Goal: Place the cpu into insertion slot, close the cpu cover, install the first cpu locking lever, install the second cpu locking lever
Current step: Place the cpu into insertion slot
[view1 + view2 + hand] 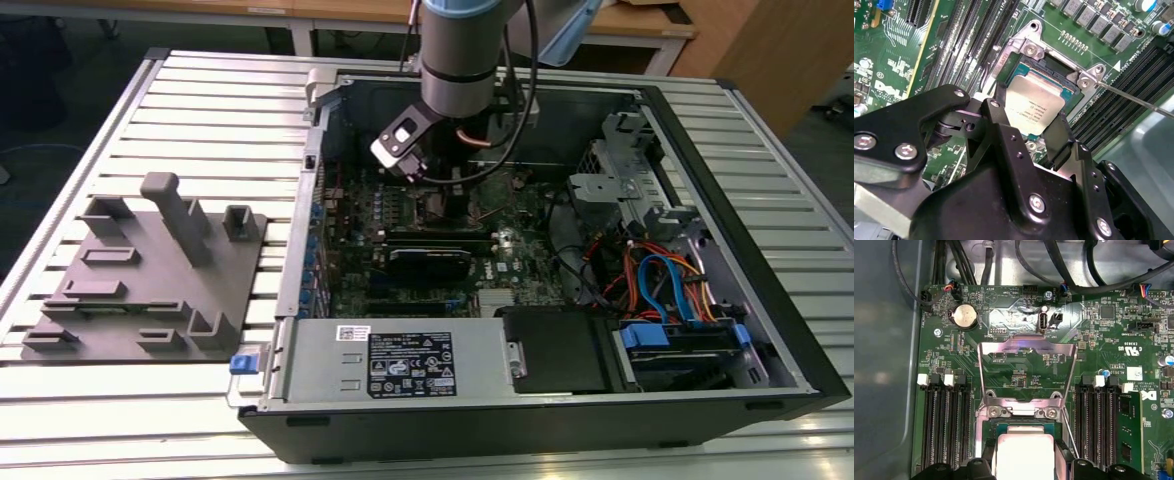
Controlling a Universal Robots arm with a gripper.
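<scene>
**Robot gripper holds a cpu at its socket inside an open computer**

At the exterior view's left, a grey tray of moulded holders lies on a slatted table. To its right stands an open computer case. The arm reaches almost straight down into the case from above, over the circuit board.

In the second wrist view the gripper is about half open. Its black fingers press on two opposite edges of the cpu, which sits square in or just above the socket; I cannot tell if it is fully seated. A thin wire lever lies swung aside. In the first wrist view the cpu cover stands raised behind the socket.

To do this step well, the chip should probably be level, lined up with the socket edges, and set down gently with no sideways push, since the contacts beneath could bend
</scene>
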